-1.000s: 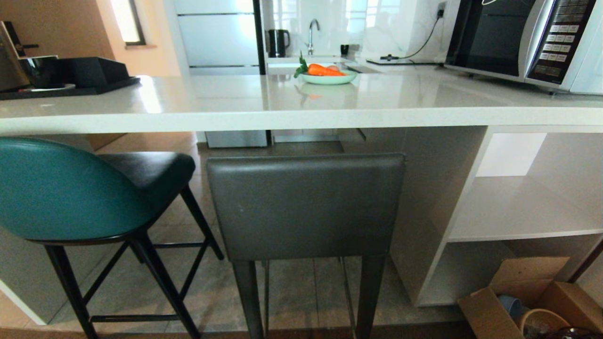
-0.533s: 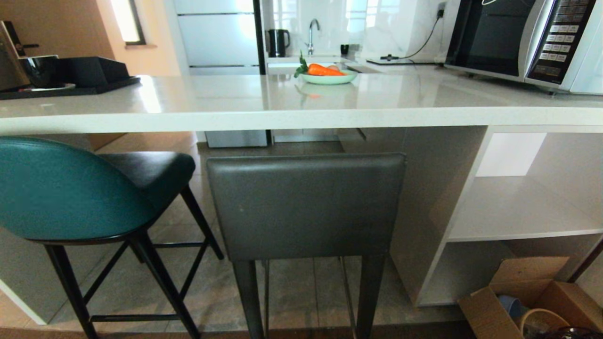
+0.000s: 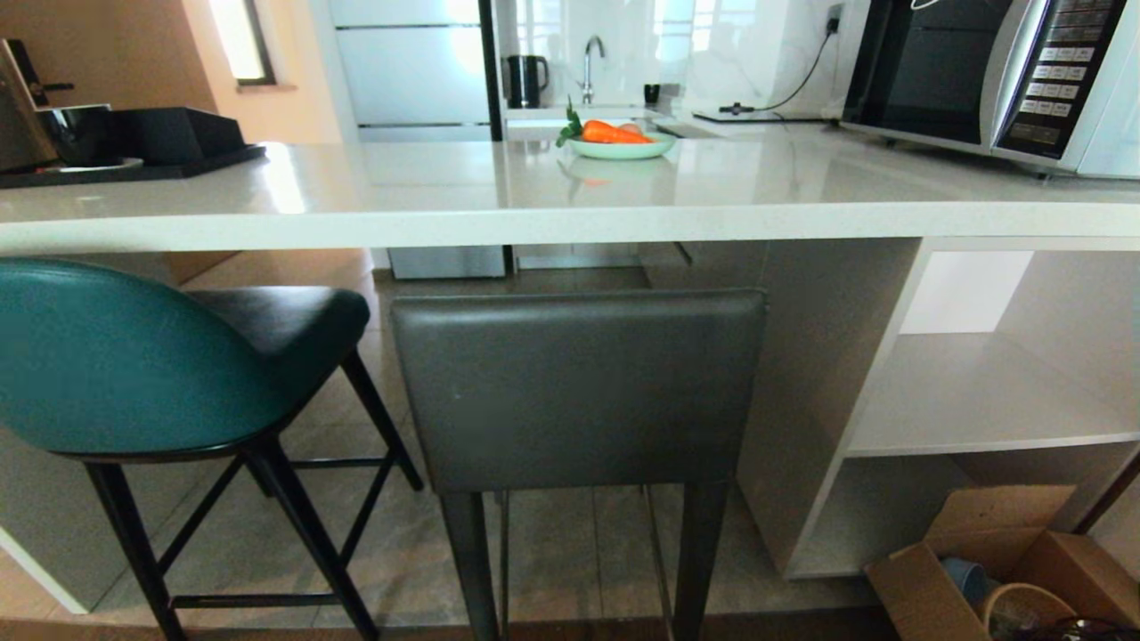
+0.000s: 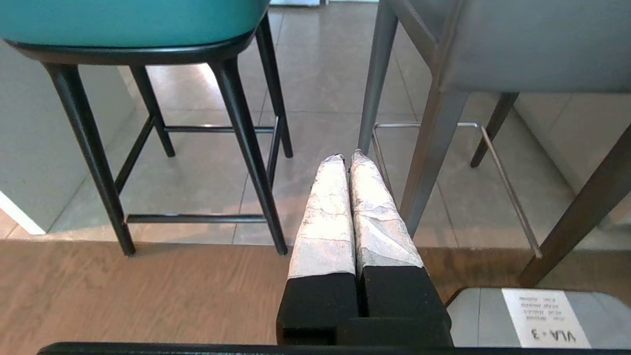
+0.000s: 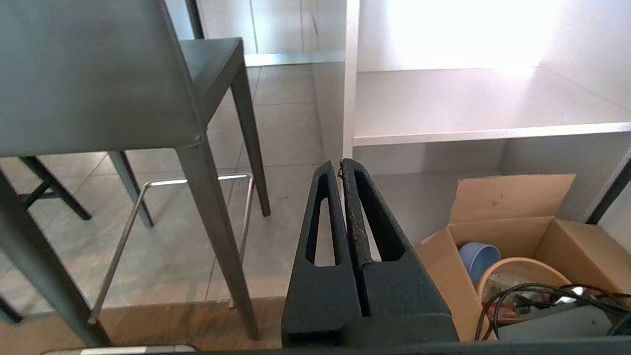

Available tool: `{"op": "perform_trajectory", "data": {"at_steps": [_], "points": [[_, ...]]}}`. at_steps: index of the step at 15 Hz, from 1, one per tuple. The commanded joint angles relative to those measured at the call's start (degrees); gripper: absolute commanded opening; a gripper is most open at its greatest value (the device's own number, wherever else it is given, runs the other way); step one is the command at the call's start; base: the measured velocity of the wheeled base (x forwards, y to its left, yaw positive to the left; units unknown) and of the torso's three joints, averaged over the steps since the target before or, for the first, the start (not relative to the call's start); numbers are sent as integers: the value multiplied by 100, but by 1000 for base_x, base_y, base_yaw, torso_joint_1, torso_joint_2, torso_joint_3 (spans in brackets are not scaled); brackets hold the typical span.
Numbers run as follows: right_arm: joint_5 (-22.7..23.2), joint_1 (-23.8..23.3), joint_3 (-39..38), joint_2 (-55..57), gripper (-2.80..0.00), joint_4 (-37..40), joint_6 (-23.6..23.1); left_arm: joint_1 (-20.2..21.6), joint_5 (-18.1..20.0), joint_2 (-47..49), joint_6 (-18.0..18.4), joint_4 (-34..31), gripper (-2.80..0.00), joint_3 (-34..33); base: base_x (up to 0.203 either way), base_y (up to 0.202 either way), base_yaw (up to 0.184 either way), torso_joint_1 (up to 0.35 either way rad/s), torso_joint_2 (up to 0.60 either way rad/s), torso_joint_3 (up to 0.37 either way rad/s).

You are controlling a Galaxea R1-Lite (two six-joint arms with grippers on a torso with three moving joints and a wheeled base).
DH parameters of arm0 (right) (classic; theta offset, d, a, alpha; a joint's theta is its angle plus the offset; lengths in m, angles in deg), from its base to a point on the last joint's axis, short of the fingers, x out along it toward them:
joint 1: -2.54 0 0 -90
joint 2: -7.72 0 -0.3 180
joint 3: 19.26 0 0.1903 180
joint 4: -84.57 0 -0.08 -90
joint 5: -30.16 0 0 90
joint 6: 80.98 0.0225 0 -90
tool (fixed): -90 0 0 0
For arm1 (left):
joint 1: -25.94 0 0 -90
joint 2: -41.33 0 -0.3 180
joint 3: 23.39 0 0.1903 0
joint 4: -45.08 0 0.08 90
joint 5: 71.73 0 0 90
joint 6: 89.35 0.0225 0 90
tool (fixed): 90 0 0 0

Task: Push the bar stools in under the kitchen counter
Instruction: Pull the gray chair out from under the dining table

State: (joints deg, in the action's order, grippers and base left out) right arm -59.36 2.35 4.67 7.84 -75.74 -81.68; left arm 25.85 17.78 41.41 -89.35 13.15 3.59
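Two bar stools stand before the kitchen counter (image 3: 552, 223). The teal-backed stool (image 3: 116, 356) with black seat and thin black legs is on the left. The dark-grey leather stool (image 3: 579, 392) stands in the middle, its back just below the slab edge. Neither arm shows in the head view. My left gripper (image 4: 347, 157), wrapped in pale tape, is shut on nothing, low between the teal stool's legs (image 4: 246, 148) and the grey stool's leg (image 4: 434, 148). My right gripper (image 5: 338, 164) is shut and empty beside the grey stool's rear leg (image 5: 212, 217).
A microwave (image 3: 989, 80) and a plate of carrots (image 3: 619, 141) sit on the counter, a black tray (image 3: 134, 151) at its left end. White shelf cubbies (image 3: 980, 392) are on the right. An open cardboard box (image 3: 989, 570) with a bowl lies on the floor.
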Motion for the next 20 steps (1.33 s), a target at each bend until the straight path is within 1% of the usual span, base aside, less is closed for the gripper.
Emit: {"op": "perform_trajectory", "data": {"at_steps": [1, 2, 3, 5, 6, 7, 8, 9, 10, 11, 13, 15, 16, 17, 18, 19, 20], "points": [[70, 3, 407, 145, -280, 98, 16, -3, 76, 23, -61, 1, -280, 323, 0, 0, 0, 0, 0, 0], [179, 7, 882, 333, -280, 310, 46, -5, 322, 136, -212, -39, -280, 794, 0, 0, 0, 0, 0, 0], [314, 20, 1346, 508, -280, 592, 64, -4, 684, 308, -355, -110, -280, 1277, 0, 0, 0, 0, 0, 0], [711, 114, 2360, 1037, -280, 1321, 107, -53, 1422, 1052, -552, -431, -280, 2252, 0, 0, 0, 0, 0, 0], [1015, 221, 2755, 1343, -280, 1668, 143, -186, 1672, 1437, -601, -551, -280, 2565, 0, 0, 0, 0, 0, 0], [1357, 490, 3028, 1616, -280, 2003, 186, -531, 1844, 1769, -626, -638, -280, 2800, 0, 0, 0, 0, 0, 0], [1551, 842, 3163, 1850, -280, 2163, 213, -972, 1932, 2002, -632, -689, -280, 2938, 0, 0, 0, 0, 0, 0], [1649, 1183, 3270, 2121, -280, 2237, 228, -1312, 1980, 2312, -635, -715, -280, 3052, 0, 0, 0, 0, 0, 0], [1702, 1550, 3393, 2378, -280, 2293, 236, -1528, 1984, 2671, -644, -726, -280, 3168, 0, 0, 0, 0, 0, 0], [1716, 1772, 3495, 2669, -280, 2327, 247, -1632, 1965, 3042, -654, -706, -280, 3262, 0, 0, 0, 0, 0, 0], [1641, 1763, 3715, 3317, -280, 2341, 429, -1732, 2037, 3819, -667, -525, -280, 3382, 0, 0, 0, 0, 0, 0], [1668, 1732, 3941, 4071, -280, 2287, 846, -1748, 2352, 4644, -780, -50, -280, 3464, 0, 0, 0, 0, 0, 0], [1692, 1725, 3985, 4415, -280, 2265, 901, -1691, 2539, 5055, -832, 161, -280, 3548, 0, 0, 0, 0, 0, 0], [1759, 1712, 4014, 4770, -280, 2246, 779, -1502, 2799, 5512, -855, 328, -280, 3660, 0, 0, 0, 0, 0, 0], [1902, 1675, 4041, 5111, -280, 2204, 411, -1062, 3302, 5920, -871, 510, -280, 3813, 0, 0, 0, 0, 0, 0], [2074, 1577, 4073, 5381, -280, 2083, 78, -522, 3993, 6167, -884, 632, -280, 3952, 0, 0, 0, 0, 0, 0], [2369, 1413, 4119, 5653, -280, 1859, -111, 40, 4819, 6384, -896, 722, -280, 4074, 0, 0, 0, 0, 0, 0]]}}
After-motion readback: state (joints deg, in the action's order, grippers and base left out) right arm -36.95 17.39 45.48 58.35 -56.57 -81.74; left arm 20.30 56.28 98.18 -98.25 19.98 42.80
